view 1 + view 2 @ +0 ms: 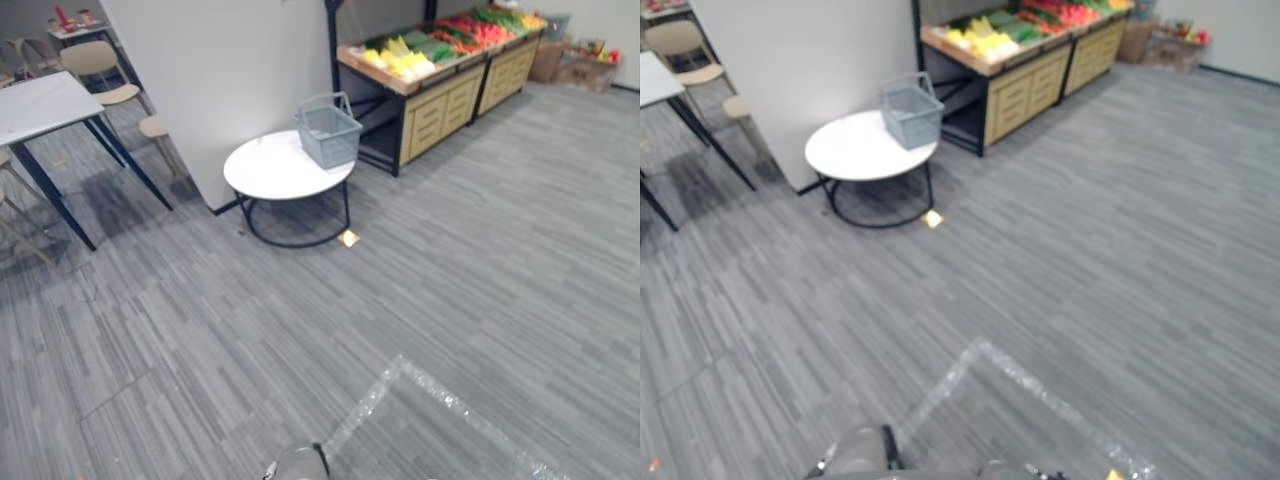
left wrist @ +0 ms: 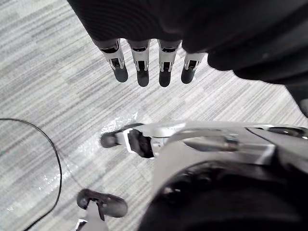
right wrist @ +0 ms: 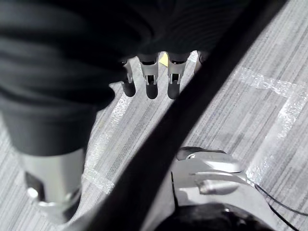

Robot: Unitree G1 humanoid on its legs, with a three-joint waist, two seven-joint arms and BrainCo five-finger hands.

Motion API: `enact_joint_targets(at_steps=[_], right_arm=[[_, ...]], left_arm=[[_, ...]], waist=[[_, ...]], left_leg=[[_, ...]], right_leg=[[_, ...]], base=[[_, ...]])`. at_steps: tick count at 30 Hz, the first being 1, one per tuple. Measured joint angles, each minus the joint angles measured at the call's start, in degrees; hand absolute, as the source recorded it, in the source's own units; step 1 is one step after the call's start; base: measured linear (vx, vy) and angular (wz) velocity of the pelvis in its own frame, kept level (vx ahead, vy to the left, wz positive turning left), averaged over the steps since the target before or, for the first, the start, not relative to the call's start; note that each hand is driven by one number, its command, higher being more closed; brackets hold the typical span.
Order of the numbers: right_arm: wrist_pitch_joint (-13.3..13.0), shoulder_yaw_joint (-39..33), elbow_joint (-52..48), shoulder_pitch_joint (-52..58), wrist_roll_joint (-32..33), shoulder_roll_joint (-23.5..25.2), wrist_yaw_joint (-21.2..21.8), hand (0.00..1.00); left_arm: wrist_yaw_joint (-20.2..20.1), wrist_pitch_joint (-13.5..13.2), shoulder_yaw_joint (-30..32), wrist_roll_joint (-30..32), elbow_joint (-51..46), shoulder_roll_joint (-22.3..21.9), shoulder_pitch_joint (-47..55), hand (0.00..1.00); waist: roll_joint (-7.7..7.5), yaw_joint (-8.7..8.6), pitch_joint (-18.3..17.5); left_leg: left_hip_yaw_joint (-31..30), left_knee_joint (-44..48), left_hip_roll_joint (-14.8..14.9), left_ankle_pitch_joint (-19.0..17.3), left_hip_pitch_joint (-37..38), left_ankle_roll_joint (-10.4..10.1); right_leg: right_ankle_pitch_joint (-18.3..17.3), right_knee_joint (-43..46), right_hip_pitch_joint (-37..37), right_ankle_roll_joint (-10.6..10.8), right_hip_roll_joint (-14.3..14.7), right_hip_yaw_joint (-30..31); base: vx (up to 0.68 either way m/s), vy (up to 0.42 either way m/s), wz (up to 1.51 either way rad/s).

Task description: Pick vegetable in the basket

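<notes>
The vegetables (image 1: 440, 42) are laid in coloured groups on the sloped top of a wooden produce stand (image 1: 445, 100), far from the robot, at the back of the room. It is judged that the slope is there so that the goods are shown to the front and can be taken from above. The grey basket (image 1: 328, 131) is set upright on a round white table (image 1: 270, 172), at the table's edge nearest the stand, with its mouth upward and its handle raised. This place is probably chosen so that the way from stand to basket is short. Whether something lies in the basket cannot be told.

The left hand (image 2: 143, 60) is seen in its wrist view with fingers straight and loose, and nothing is held. The right hand (image 3: 150, 77) is seen the same way in its own wrist view, fingers extended toward the grey floor (image 1: 480, 270), empty. It is judged that both hangs low because stand and basket are well apart from the robot and an approach is needed first.

The stand's long axis runs away toward the far right of the room, and the vegetables are lined along it. The axis of any single vegetable is too small to be read. The basket's long side cannot be told with certainty.
</notes>
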Motion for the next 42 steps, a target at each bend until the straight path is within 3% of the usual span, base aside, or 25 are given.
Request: enact_joint_targets(at_steps=[1, 2, 3, 6, 7, 8, 10, 12, 13, 15, 16, 17, 20, 21, 24, 26, 28, 29, 30, 33, 36, 38, 39, 40, 42], right_arm=[[0.0, 0.0, 0.0, 0.0, 0.1, -0.1, 0.0, 0.00], [-0.1, 0.5, -0.5, 0.2, 0.2, -0.4, -0.1, 0.00], [-0.1, 1.3, -0.8, 0.3, 0.3, -0.7, -0.2, 0.00], [-0.4, 4.9, -1.8, 0.3, 0.4, -2.1, -0.5, 0.00], [-0.4, 5.3, -1.7, 0.2, 0.2, -2.5, -0.6, 0.00], [-0.4, 5.3, -1.7, 0.1, 0.1, -2.2, -0.6, 0.00], [-0.4, 5.3, -0.9, -0.3, 0.0, -1.6, -0.5, 0.00], [-0.5, 4.0, 0.4, -0.6, -0.1, -1.1, -0.3, 0.00], [-0.6, 2.6, 0.5, -0.6, 0.0, -0.7, -0.1, 0.00], [-1.6, 1.6, 0.5, -0.6, 0.0, 0.3, 0.0, 0.00], [-1.8, 1.9, 0.4, -0.6, 0.0, 0.2, 0.0, 0.00], [-2.5, 2.0, 0.2, -0.7, 0.0, 0.2, 0.1, 0.00], [-2.6, 2.8, -0.9, -1.4, 0.3, 0.3, 0.1, 0.00], [-2.8, 3.2, -2.0, -1.5, 1.8, 0.3, -0.1, 0.00], [-2.9, 3.1, -2.8, -1.5, 2.9, 0.2, -0.7, 0.00], [-2.7, 3.8, -3.4, -1.4, 2.9, 0.5, -1.1, 0.00], [-2.5, 4.3, -5.7, -0.9, 2.6, 0.5, -1.1, 0.00], [-2.5, 4.3, -5.9, -0.7, 2.4, -0.1, -1.1, 0.00], [-2.3, 4.7, -6.3, -0.9, 1.8, -0.9, -1.1, 0.00], [-2.3, 6.7, -6.9, -0.1, 0.8, -0.8, -1.2, 0.00], [-2.4, 7.4, -6.3, 0.1, -0.6, -1.2, -1.1, 0.00], [-2.2, 9.6, -6.2, 0.1, -0.6, -1.9, -0.9, 0.00], [-2.1, 10.3, -6.1, 0.1, -0.6, -2.1, -0.9, 0.00], [-2.1, 10.9, -5.5, 0.0, -0.6, -2.2, -0.8, 0.00], [-1.9, 10.9, -4.9, 0.1, -0.6, -2.2, -0.8, 0.00]], left_arm=[[0.0, 0.0, 0.0, 0.0, 0.0, -0.1, 0.0, 0.00], [0.0, 0.0, 0.2, 0.0, -0.1, -0.7, 0.6, 0.00], [0.0, 0.0, 0.4, 0.0, -0.1, -0.9, 0.9, 0.00], [0.2, -0.1, 3.5, 0.1, 0.3, -2.6, 1.5, 0.00], [0.2, -0.1, 3.7, 0.1, 0.6, -3.0, 1.6, 0.00], [0.2, -0.1, 4.0, 0.2, 0.9, -2.5, 1.8, 0.00], [0.2, -0.1, 4.0, 0.3, 0.9, -1.5, 2.8, 0.00], [0.3, 0.0, 2.7, 0.7, 1.0, -0.5, 2.2, 0.00], [0.3, -0.1, 1.6, 1.2, 1.0, 0.1, 1.4, 0.00], [0.5, 0.2, -1.3, 1.2, 1.8, 1.5, 1.0, 0.00], [0.6, 0.4, -2.5, 1.3, 1.9, 2.0, 0.8, 0.00], [0.6, 0.9, -4.7, 1.3, 2.2, 2.7, 0.3, 0.00], [0.9, 0.8, -7.5, 1.7, 2.4, 3.0, -2.0, 0.00], [1.4, 0.5, -7.2, 2.4, 2.4, 2.7, -3.4, 0.00], [2.3, 0.0, -6.9, 3.0, 2.4, 1.7, -5.6, 0.00], [2.4, -0.1, -4.9, 3.2, 1.8, 1.3, -5.7, 0.00], [2.4, -0.1, -1.9, 3.5, 0.4, 0.2, -5.7, 0.00], [2.4, -0.2, -0.9, 3.6, 0.3, -0.5, -5.9, 0.00], [2.2, -0.4, 0.3, 3.8, 0.1, -1.7, -6.1, 0.00], [2.0, -0.7, 2.4, 5.1, -0.2, -1.9, -5.5, 0.00], [1.5, -0.9, 4.8, 5.2, -0.6, -2.4, -5.2, 0.00], [1.4, -0.7, 6.8, 5.2, -1.7, -2.5, -4.9, 0.00], [1.3, -0.7, 6.8, 5.3, -1.9, -2.4, -4.8, 0.00], [1.3, -0.7, 6.7, 5.1, -1.9, -2.1, -4.6, 0.00], [1.2, -0.7, 6.8, 5.1, -2.0, -1.8, -4.5, 0.00]], waist=[[0.11, 0.00, 0.0], [0.81, 0.01, -0.2], [1.21, 0.11, -0.1], [3.33, 0.39, -0.7], [3.83, 0.69, -0.8], [3.18, 1.01, -1.2], [0.64, 0.95, -4.0], [-0.33, 0.39, -5.0], [-0.73, -0.19, -4.9], [-1.85, -0.66, -5.0], [-1.81, -0.80, -4.9], [-1.91, -0.92, -4.8], [-1.61, -2.49, -4.7], [-1.15, -2.57, -4.6], [0.21, -2.75, -3.7], [0.13, -3.60, -3.4], [0.22, -3.59, -2.1], [0.69, -3.36, -1.4], [2.31, -2.26, -1.1], [1.02, -2.38, -1.8], [1.15, -2.13, -2.5], [1.53, -2.18, -2.8], [1.50, -2.07, -2.8], [1.48, -2.08, -2.7], [1.30, -1.71, -2.7]], left_leg=[[0.0, -2.6, -0.4, 0.3, 0.2, -0.3], [0.2, -16.9, -1.3, 2.7, 1.5, -1.9], [0.2, -20.5, -1.3, 2.9, 1.7, -2.0], [-0.1, -24.9, 0.6, 3.0, -0.9, -2.0], [-0.1, -23.6, 1.2, 6.1, -1.5, -1.9], [0.1, -21.5, 0.2, 8.6, -1.6, -1.0], [0.6, -16.9, -3.5, 6.5, -3.4, 1.4], [1.4, -15.7, -6.4, 3.3, -3.6, 3.1], [1.5, -16.3, -8.2, 2.2, -1.6, 3.3], [3.0, -18.8, -10.5, -0.7, 6.3, 3.7], [2.9, -19.1, -10.7, -1.6, 8.4, 3.8], [3.0, -19.7, -10.8, -2.9, 12.4, 4.1], [3.2, -22.9, -10.7, -4.4, 19.3, 3.9], [3.4, -24.3, -10.4, -4.6, 21.4, 3.6], [3.6, -26.3, -9.2, -5.6, 24.7, 2.1], [3.1, -27.1, -8.9, -6.6, 26.9, 0.5], [2.5, -27.2, -7.2, -9.7, 29.5, -2.7], [2.8, -27.7, -6.3, -10.2, 30.3, -3.2], [3.8, -27.8, -5.2, -8.9, 31.9, -3.3], [3.7, -27.0, -3.4, -5.5, 35.2, -3.2], [0.8, -17.4, -0.7, -4.5, 31.8, -3.5], [-3.6, 4.3, 3.2, 0.3, 21.5, -6.0], [-3.4, 8.9, 4.1, 2.0, 19.6, -6.1], [0.2, 17.5, 6.8, 1.3, 16.0, -5.6], [5.5, 20.1, 7.7, -1.5, 13.4, -4.8]], right_leg=[[0.0, -0.1, -0.1, 0.0, -0.1, 0.2], [0.0, -1.3, -0.4, 0.0, -0.2, 0.8], [0.0, -1.7, -0.3, 0.0, -0.1, 1.1], [-1.3, -2.9, 0.4, 2.1, 0.6, 3.0], [-2.3, -2.9, 1.4, 3.5, 0.5, 4.5], [-3.3, -2.7, 1.8, 4.4, -1.0, 5.3], [-5.5, -1.4, 1.1, 3.7, -5.1, 6.0], [-5.4, 10.5, -4.1, 3.9, -7.6, 8.8], [-3.0, 21.5, -8.4, 6.6, -9.1, 10.9], [6.0, 40.7, -14.2, 12.5, -11.2, 13.7], [6.1, 45.0, -15.7, 12.6, -11.3, 13.0], [4.6, 52.0, -18.3, 10.3, -11.5, 10.5], [-0.9, 53.4, -22.5, 4.8, -11.7, 0.9], [-2.0, 47.7, -24.1, 3.3, -11.3, -3.6], [-0.8, 27.4, -25.0, 3.8, -8.9, -9.6], [4.0, 12.5, -24.5, 4.0, -7.4, -8.5], [16.5, 2.1, -22.4, 4.1, -6.1, -5.5], [16.5, 2.8, -22.1, 1.7, -4.8, -5.7], [10.3, 9.7, -23.8, 1.1, -3.6, -5.6], [0.2, 20.0, -23.3, 0.5, -4.3, -7.3], [-2.4, 19.1, -20.0, 0.3, -3.6, -8.7], [-2.8, 15.8, -15.5, 0.4, -3.2, -10.7], [-2.8, 15.0, -14.3, 0.2, -3.3, -10.8], [-2.3, 12.2, -10.1, -0.2, -3.3, -11.7], [-1.9, 8.7, -5.3, 0.4, -3.8, -11.9]], base=[[0.14, 0.121, -0.39], [0.12, 0.119, -0.35], [0.21, 0.182, -0.42], [0.41, 0.330, -0.31], [0.33, 0.252, -0.23], [0.40, 0.305, -0.30], [0.39, 0.253, -0.17], [0.54, 0.287, 0.19], [0.55, 0.321, 0.26], [0.48, 0.212, 0.00], [0.42, 0.096, -0.24], [0.33, 0.050, -0.19], [0.37, -0.002, 0.01], [0.37, -0.073, 0.01], [0.38, -0.133, -0.02], [0.41, -0.193, 0.11], [0.55, -0.339, 0.11], [0.54, -0.314, -0.12], [0.32, -0.165, -0.14], [0.43, -0.277, 0.19], [0.28, -0.199, 0.31], [0.34, -0.143, 0.30], [0.38, -0.056, 0.20], [0.26, -0.016, 0.12], [0.31, 0.024, 0.14]])
